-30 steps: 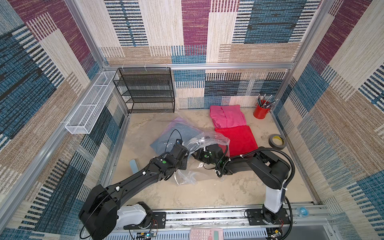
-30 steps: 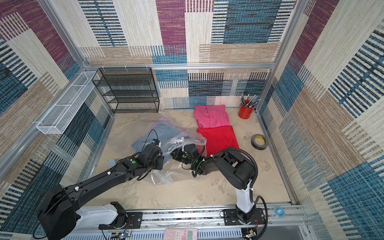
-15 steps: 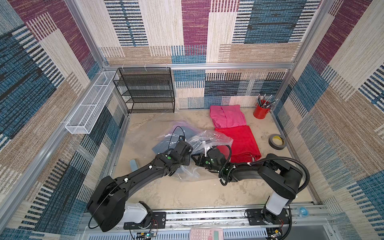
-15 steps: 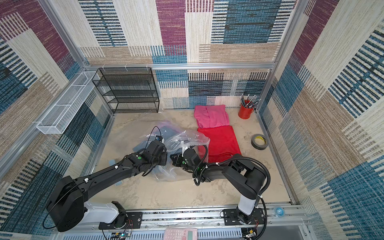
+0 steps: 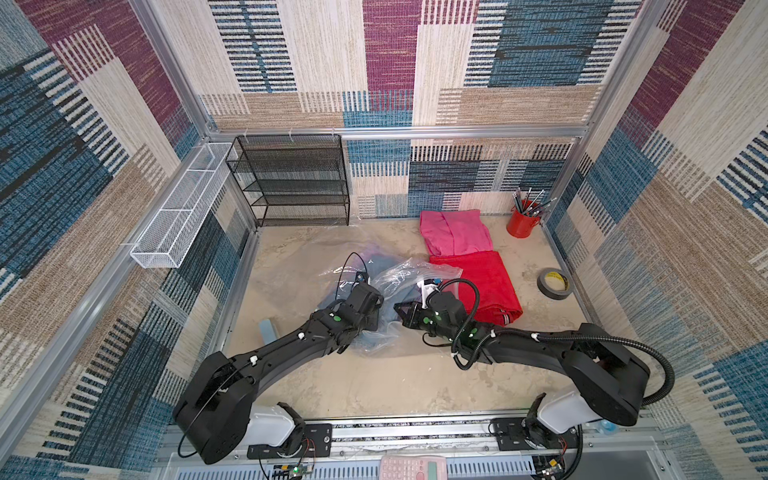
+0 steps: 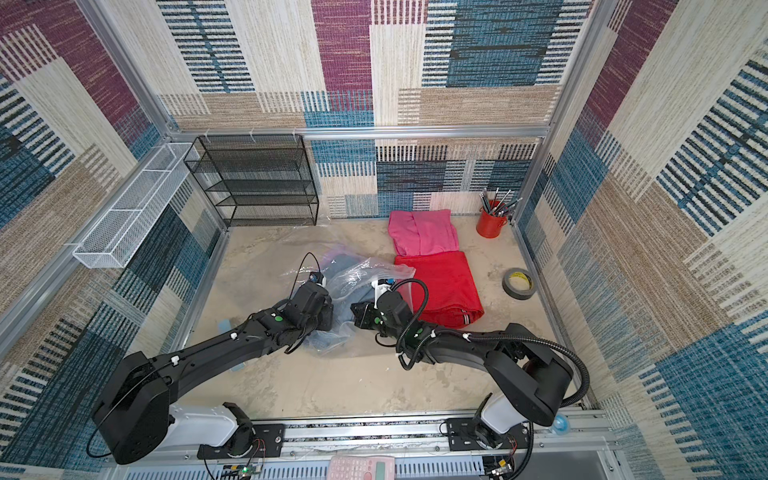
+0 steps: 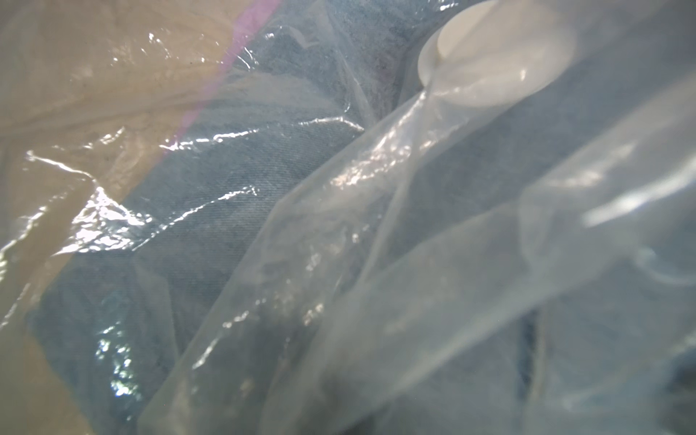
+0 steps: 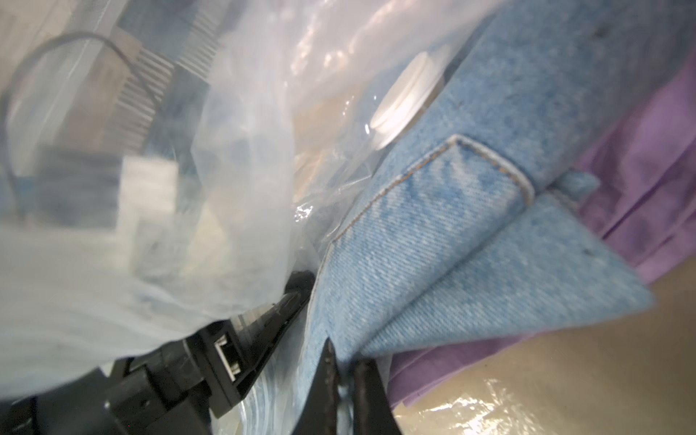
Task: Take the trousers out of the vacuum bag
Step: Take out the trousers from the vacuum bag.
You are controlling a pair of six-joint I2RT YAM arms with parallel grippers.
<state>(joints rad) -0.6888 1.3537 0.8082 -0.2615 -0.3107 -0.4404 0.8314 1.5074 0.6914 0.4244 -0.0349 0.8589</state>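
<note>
The right tool (image 8: pixel 344 373) is clamped on an edge of the denim trousers (image 8: pixel 433 226). These are partly covered by the crumpled vacuum bag (image 5: pixel 409 272) mid-worktop (image 5: pixel 395 386), with the lilac trousers (image 8: pixel 640 169) tucked beneath. The left tool (image 5: pixel 371 322) is shut, though what's pinched can't be told. The pink trousers (image 5: pixel 455 232) and red trousers (image 5: pixel 486 282) are laid outside the bag. The print inside the tape roll (image 5: pixel 555 294) can't be read.

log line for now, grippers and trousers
left gripper: shut on bag | right gripper: shut on denim trousers | lilac trousers: beneath denim | pink trousers, red trousers: outside bag
</note>
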